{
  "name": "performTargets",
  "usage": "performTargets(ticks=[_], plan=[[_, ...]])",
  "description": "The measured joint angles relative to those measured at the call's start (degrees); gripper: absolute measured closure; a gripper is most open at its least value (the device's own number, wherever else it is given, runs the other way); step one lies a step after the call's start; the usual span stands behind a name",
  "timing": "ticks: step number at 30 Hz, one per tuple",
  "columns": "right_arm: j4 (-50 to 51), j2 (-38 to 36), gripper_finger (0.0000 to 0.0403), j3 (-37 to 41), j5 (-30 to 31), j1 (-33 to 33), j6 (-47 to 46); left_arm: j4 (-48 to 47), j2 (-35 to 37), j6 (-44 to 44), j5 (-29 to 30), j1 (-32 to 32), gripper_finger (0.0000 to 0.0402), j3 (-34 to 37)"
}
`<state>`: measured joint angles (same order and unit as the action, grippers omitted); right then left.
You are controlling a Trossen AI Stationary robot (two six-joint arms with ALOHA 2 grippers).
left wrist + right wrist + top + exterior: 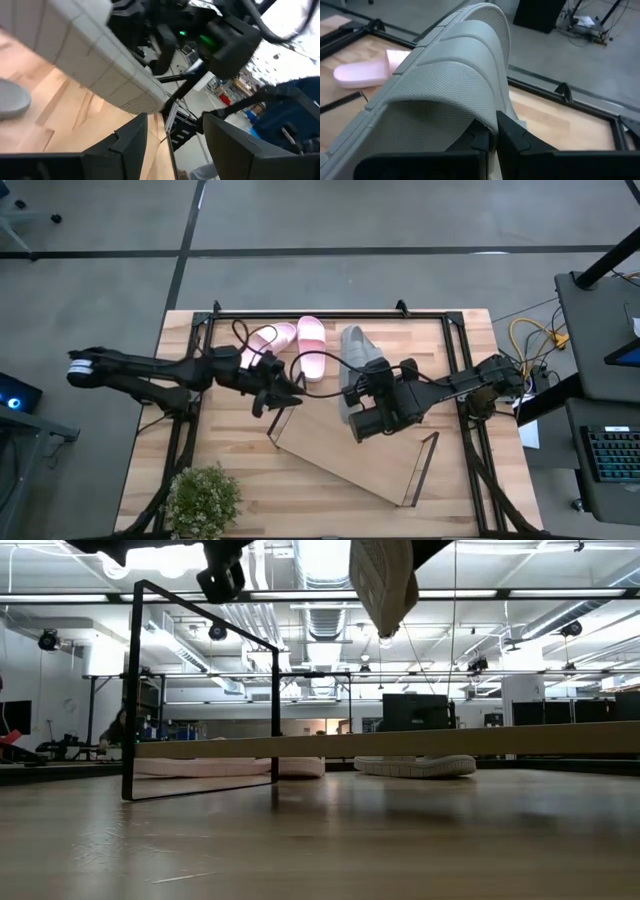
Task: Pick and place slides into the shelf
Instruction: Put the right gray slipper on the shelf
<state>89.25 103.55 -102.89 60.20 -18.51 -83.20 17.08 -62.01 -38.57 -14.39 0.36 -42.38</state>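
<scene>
Filling my right wrist view, a grey slide [450, 85] hangs by its strap edge from my right gripper [492, 132], whose fingers are pinched shut on it above the shelf [350, 450], so I judge the placing step is in hand. Next I must lower it onto the board. Only the high view shows my left gripper [272, 392], fingers apart, near the pink slides [295, 345]; the low view shows another grey slide [415, 766] on the table.

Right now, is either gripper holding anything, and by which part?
The right gripper is shut on a grey slide, pinching the edge of its ribbed strap and holding it above the table. The left gripper is open and holds nothing.
</scene>
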Motion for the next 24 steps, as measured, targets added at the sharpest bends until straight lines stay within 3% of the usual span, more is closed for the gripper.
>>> performTargets(ticks=[13,24], plan=[[-0.1,0.2,0.0394,0.0,3.4,4.6,1.1,-0.2,-3.7,-14.4,9.1,-0.5,0.0224,-0.1],[-9.0,0.2,0.0394,0.0,5.9,7.7,5.9,-2.5,-6.7,-13.3,18.0,-0.8,0.0224,-5.9]])
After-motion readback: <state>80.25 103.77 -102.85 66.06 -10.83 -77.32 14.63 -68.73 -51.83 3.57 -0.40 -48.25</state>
